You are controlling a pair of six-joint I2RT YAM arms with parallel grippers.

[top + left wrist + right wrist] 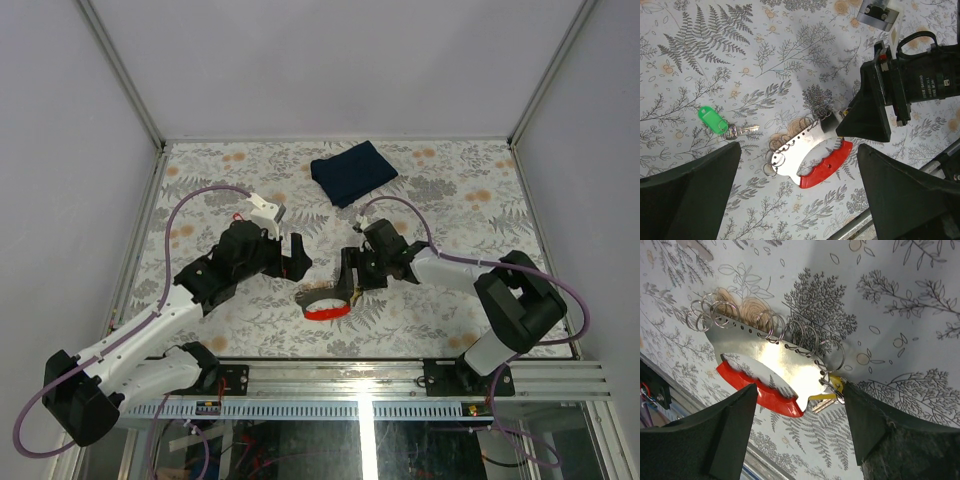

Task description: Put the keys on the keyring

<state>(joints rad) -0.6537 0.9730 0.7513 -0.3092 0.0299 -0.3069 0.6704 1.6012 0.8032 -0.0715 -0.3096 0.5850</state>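
Green key (712,120) flat on the floral table (685,165), left of the keyring (802,145) and clear of it. Left gripper (798,146) over the keyring, fingers spread wide. Silvery plate, wire loops along one edge, red grip along the other. Yellow key (833,386) at the end loop, just beside one finger of the right gripper (800,386), likewise spread, clamped on nothing.

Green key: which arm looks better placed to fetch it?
Probably the left. The green key lies close to the open left tool; the right tool sits beyond the keyring, by the yellow key.
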